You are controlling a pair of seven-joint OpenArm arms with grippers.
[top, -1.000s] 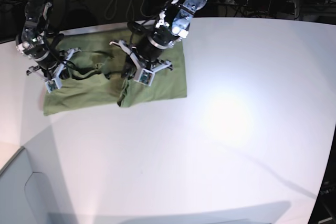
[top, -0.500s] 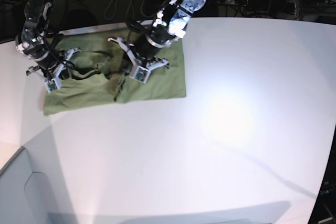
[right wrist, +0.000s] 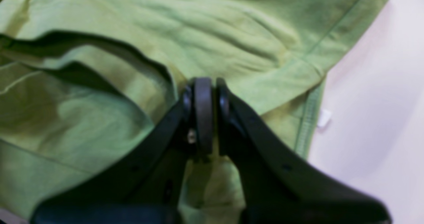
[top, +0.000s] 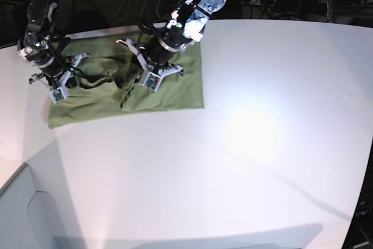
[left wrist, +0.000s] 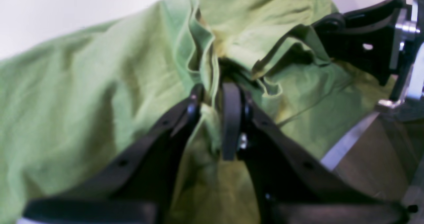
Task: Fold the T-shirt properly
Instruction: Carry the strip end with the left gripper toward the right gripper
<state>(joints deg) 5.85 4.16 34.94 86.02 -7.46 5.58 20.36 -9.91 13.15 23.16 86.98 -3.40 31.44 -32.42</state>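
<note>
An olive-green T-shirt [top: 169, 88] is spread on the far left part of a white desk [top: 245, 144], seen from above in the base view. It is wrinkled, with a bunched ridge of cloth running through its middle and flatter fabric to either side. Two black robot arms are lowered onto it.

The left gripper [left wrist: 213, 94] is set at the bunched middle of the shirt, and its fingers [left wrist: 231, 118] are drawn narrow, with a gathered fold of fabric pinched between them (the hem edge is seen curling just above the tips).

The right gripper [right wrist: 207, 93] is placed near the shirt's left end, beside a stitched hem. Its fingers [right wrist: 202, 114] are pressed almost together, and a raised fold of the green cloth is gripped there. Bare desk is visible just beyond that hem.
</note>
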